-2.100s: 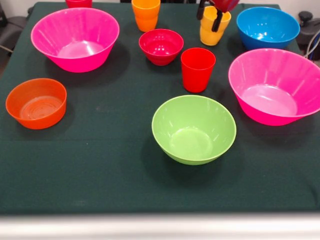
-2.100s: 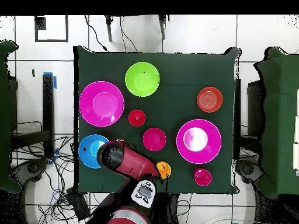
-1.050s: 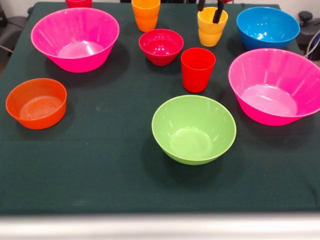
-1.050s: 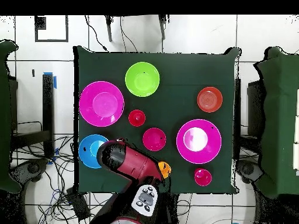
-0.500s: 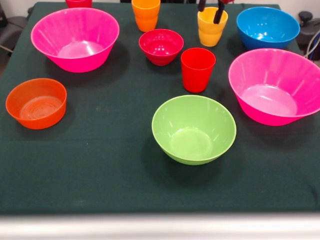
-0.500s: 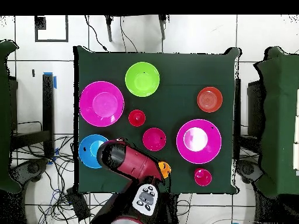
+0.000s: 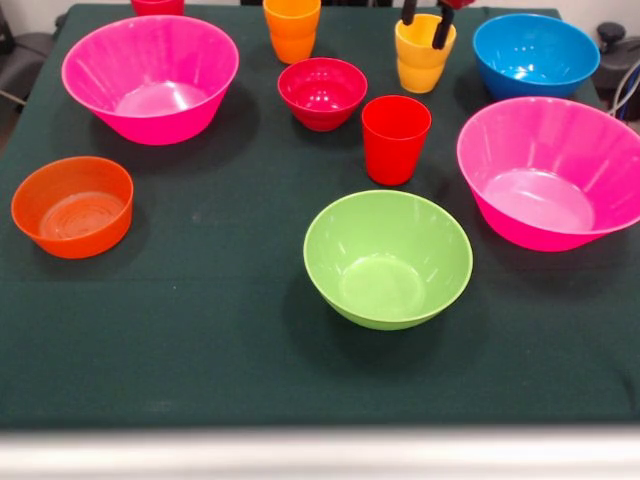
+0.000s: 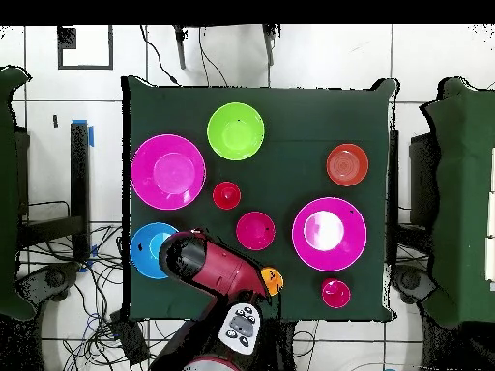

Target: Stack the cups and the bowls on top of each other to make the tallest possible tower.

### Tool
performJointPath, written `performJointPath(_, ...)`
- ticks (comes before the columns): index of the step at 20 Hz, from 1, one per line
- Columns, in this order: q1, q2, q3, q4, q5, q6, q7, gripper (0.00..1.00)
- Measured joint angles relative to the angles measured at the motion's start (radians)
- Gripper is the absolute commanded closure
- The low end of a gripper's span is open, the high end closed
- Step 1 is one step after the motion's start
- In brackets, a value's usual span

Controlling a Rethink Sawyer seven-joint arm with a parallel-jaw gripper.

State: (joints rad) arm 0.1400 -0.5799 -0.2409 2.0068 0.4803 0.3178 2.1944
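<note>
Glossy yellow cup (image 7: 424, 52), apparently upright.

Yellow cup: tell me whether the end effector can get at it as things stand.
Probably yes. In the front view the end effector is right above the yellow cup, one finger dipping inside the rim. The cup stands apart from the blue bowl and red cup, so nothing blocks it.

A dark green table (image 7: 200, 350) carries a lime-green bowl (image 7: 388, 258) at centre, orange bowl (image 7: 72, 205) left, pink bowls (image 7: 150, 76) (image 7: 552, 170) upper left and right, blue bowl (image 7: 536, 53), crimson bowl (image 7: 322, 92), and red (image 7: 395, 139), orange (image 7: 292, 28) and yellow (image 7: 424, 55) cups
</note>
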Motion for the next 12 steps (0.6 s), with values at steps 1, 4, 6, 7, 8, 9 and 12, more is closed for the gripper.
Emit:
performJointPath(1,0.000,0.000,0.001,0.000,0.000,0.000,0.000,0.00)
performJointPath(4,0.001,0.003,0.003,-0.003,0.001,0.000,0.000,0.00)
performJointPath(6,0.001,0.007,0.003,-0.005,0.001,0.000,0.000,0.00)
performJointPath(7,0.001,0.008,0.003,-0.006,0.001,0.000,0.000,0.00)
performJointPath(8,0.001,0.010,0.003,-0.006,0.001,0.000,0.000,0.00)
performJointPath(9,0.001,0.012,0.003,-0.006,0.001,0.000,0.000,0.00)
performJointPath(12,0.001,0.015,0.007,-0.006,0.001,0.000,0.000,0.00)
